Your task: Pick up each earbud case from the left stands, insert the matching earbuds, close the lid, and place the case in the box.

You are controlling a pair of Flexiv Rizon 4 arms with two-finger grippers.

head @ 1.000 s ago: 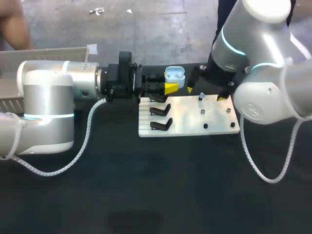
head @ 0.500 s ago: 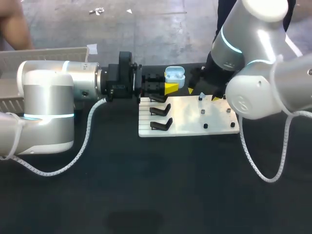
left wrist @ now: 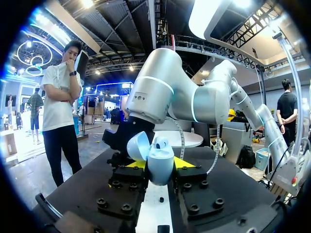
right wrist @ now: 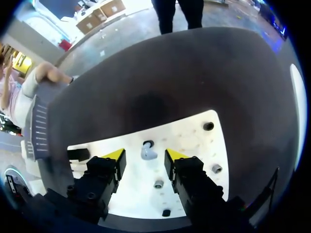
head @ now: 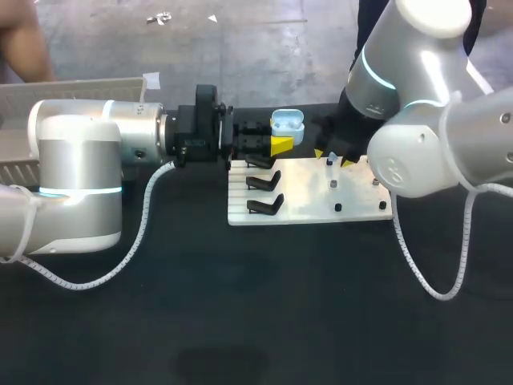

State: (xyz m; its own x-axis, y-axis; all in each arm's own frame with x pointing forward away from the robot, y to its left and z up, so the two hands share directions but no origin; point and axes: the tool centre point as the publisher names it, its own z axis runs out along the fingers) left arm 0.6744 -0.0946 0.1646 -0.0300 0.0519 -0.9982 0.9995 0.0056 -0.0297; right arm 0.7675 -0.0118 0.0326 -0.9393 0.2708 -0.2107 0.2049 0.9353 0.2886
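My left gripper (left wrist: 161, 167) is shut on a pale blue earbud case (left wrist: 160, 164), which stands upright with its lid (left wrist: 138, 145) open and one earbud (left wrist: 162, 142) seated inside. In the head view the case (head: 287, 124) hangs just beyond the white board's (head: 309, 196) far edge. My right gripper (head: 333, 158) stands over the board's far row. Its yellow tips flank a pale blue earbud (right wrist: 148, 153) on its peg, with a small gap on each side, so the right gripper (right wrist: 145, 154) is open.
Black case stands (head: 264, 180) line the board's left part, and small pegs (head: 338, 207) dot its right part. A white slatted box (head: 80, 92) sits at the far left behind my left arm. Dark tabletop lies in front of the board.
My right gripper's fingers have drawn much closer together around the earbud on its peg, and the arm has shifted slightly left. The left arm and the case have not moved.
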